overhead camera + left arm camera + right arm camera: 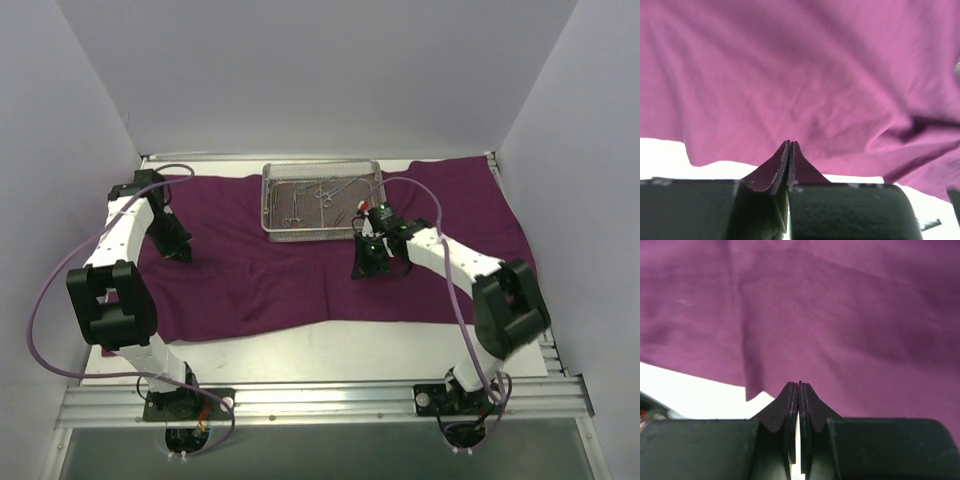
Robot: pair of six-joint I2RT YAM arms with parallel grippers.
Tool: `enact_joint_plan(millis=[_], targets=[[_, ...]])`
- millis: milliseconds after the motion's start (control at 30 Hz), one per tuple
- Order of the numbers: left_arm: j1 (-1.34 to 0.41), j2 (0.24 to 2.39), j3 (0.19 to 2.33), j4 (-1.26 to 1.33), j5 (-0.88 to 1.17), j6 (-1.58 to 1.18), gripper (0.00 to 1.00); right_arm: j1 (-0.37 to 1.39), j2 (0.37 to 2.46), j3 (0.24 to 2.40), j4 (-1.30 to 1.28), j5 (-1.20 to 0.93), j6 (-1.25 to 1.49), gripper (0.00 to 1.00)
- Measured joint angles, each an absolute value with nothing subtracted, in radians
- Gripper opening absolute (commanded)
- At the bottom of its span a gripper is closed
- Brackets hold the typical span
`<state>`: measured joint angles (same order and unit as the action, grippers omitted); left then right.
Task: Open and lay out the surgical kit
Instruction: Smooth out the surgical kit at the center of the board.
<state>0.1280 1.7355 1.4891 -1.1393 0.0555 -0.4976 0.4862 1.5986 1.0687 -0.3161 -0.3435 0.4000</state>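
Note:
The dark purple cloth wrap (260,285) lies spread open across the table. The silver wire-mesh tray (268,205) sits on its far middle part and holds several thin ring-handled forceps (325,190). My left gripper (180,250) is low over the cloth's left part. In the left wrist view its jaws (790,145) are shut, with nothing seen between them and cloth (805,75) beyond. My right gripper (368,268) is low over the cloth just in front of the tray's right corner. Its jaws (799,385) are shut and look empty, over cloth (840,315).
The white table surface (330,350) shows in front of the cloth's near edge, and in both wrist views (660,155) (690,395). A metal rail (320,402) carries the arm bases. White walls close in the left, right and back. Purple cables (45,290) loop beside the arms.

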Motion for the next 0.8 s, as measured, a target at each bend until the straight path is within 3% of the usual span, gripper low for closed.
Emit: enact_joint_plan(millis=[200,367,567,800], targets=[[0.128,1.61,1.275,-1.131,0.091,-0.521,0.02,0.543,1.746,1.055,-0.199,-0.29,0.405,0.0],[0.128,1.625,1.152,-1.095,0.128,-0.561,0.02,0.568,1.773,1.006,-0.115,-0.247,0.429,0.0],[0.143,1.738,1.114,-1.072,0.138,-0.593,0.02,0.594,1.76,0.979,-0.08,-0.231,0.45,0.0],[0.152,1.694,1.155,-1.074,0.105,-0.599,0.02,0.638,1.697,0.923,-0.157,-0.236,0.456,0.0]])
